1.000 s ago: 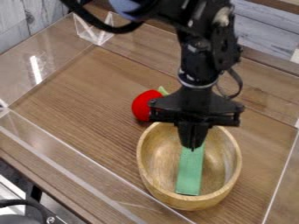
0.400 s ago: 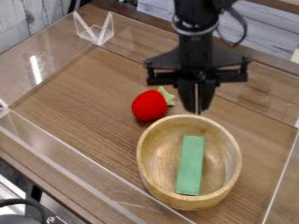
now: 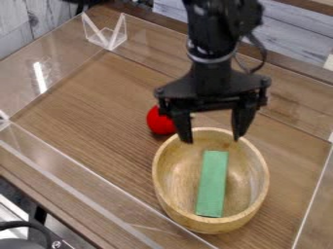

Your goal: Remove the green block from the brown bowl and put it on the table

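1. While the gripper [image 3: 213, 124] hangs over the far rim of the brown bowl [image 3: 166, 173], its two dark fingers [image 3: 184, 124] stand spread wide apart, pointing down, with nothing between them.
2. Its fingertips sit above the bowl's upper edge, one toward the left of the rim and one toward the right; whether either touches the wood cannot be told from this view.
3. Inside the bowl lies the green block [image 3: 212, 183], a flat long bar resting on the bowl's floor, running lengthwise from the far side toward the near side and slightly right of the bowl's centre.
4. No part of the gripper touches the block, which lies clear below and in front of the fingers.
5. Just beyond the bowl's upper-left rim, a red strawberry-shaped toy [image 3: 158, 119] rests on the table [image 3: 92, 107], partly hidden behind the left finger.
6. Centre-right in the lower half of the frame, the bowl stands on the brown wood-grain tabletop.
7. Along the table's edges rise clear acrylic walls [image 3: 53, 58], with a small clear bracket [image 3: 104, 31] in the upper left of the frame.
8. Down from the top centre of the frame comes the black robot arm [image 3: 215, 29], ending in the gripper's crossbar.
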`<state>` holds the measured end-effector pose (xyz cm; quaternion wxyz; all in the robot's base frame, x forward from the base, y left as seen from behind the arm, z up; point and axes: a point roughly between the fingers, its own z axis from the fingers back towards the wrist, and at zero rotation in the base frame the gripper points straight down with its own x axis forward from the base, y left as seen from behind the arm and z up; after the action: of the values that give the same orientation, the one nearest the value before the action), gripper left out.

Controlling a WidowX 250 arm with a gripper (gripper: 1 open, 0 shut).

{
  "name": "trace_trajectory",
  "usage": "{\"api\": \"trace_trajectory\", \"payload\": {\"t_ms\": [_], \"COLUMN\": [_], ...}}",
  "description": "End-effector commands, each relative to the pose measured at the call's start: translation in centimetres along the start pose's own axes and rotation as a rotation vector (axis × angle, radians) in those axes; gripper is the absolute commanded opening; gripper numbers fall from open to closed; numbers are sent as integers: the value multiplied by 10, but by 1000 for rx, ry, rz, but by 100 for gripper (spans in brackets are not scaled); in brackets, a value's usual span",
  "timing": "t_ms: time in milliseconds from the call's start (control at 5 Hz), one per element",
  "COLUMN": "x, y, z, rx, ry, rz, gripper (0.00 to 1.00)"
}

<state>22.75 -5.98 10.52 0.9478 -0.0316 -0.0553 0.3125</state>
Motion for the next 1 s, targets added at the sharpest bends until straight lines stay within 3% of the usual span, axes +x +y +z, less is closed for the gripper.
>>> {"api": "trace_trajectory", "payload": {"t_ms": [0, 200, 400, 600, 800], "x": [-3, -10, -11, -3, 8], "y": [-7, -10, -15, -16, -18], "z": [-14, -33, -37, -18, 11], "rx": [1, 19, 15, -13, -64], "ry": [-12, -3, -8, -14, -26], "rz": [71, 67, 57, 10, -39], "gripper": [100, 100, 0, 0, 0]}}
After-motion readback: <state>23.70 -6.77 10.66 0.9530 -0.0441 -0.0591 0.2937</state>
